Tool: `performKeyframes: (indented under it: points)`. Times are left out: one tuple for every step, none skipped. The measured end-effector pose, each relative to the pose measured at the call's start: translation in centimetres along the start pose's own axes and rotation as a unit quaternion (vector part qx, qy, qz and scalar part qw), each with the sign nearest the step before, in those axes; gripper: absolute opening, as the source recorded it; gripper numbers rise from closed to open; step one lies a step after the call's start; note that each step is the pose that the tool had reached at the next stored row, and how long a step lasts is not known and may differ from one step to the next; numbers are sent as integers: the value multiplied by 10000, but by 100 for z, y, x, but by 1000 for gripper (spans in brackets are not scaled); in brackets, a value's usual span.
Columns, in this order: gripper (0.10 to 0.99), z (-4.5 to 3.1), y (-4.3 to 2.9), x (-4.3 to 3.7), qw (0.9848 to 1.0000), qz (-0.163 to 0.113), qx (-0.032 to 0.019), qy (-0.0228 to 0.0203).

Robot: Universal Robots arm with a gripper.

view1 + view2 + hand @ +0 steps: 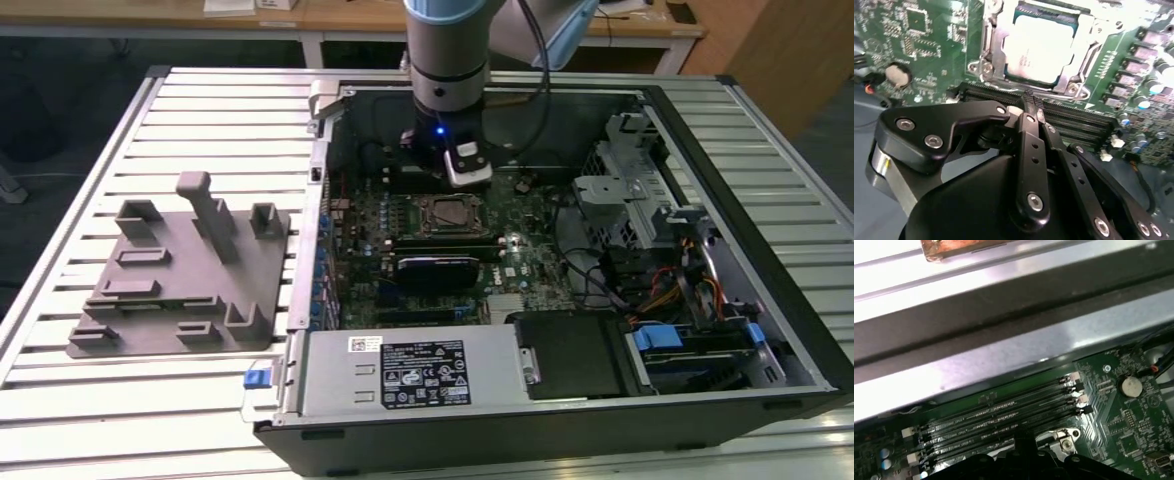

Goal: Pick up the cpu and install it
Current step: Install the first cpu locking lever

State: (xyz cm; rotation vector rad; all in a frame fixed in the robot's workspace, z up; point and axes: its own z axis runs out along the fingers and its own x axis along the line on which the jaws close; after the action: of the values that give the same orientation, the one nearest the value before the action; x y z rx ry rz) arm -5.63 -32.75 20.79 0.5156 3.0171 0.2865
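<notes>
One cpu (1040,49) sits in the socket (999,55) on the motherboard (914,35); the gripper (1032,106), closed and empty, hovers just beside it.

Even, diffuse light from above fills the exterior view; the slatted table (80,420) reads bright and pale, while the inside of the computer case (561,400) stays darker, shaded near its walls. A small blue light glows on the arm (438,130) above the motherboard (521,270). In the second wrist view the cpu (1041,47) glares almost white, and the black gripper (1035,107) in front is sharp and clear. In the first wrist view the metal case wall (1004,355) carries broad washed-out reflections, and the memory slots (994,420) below it look smeared.
</notes>
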Motion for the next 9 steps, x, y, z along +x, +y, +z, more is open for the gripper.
performKeyframes:
  points:
    - [106, 1, 3, -10, 10000, 4, 53, 32]
    - [106, 2, 6, -18, 9999, 7, 108, 57]
    - [106, 2, 7, -20, 9999, 8, 157, 61]
    - [106, 3, 7, -21, 9998, 6, 175, 55]
    - [106, 3, 7, -21, 9998, 6, 175, 55]
    - [106, 3, 7, -21, 9998, 5, 175, 55]
    - [106, 3, 7, -21, 9998, 5, 176, 55]
    - [106, 3, 7, -21, 9998, 5, 176, 55]
    - [106, 0, 8, -21, 9998, 5, 179, 54]
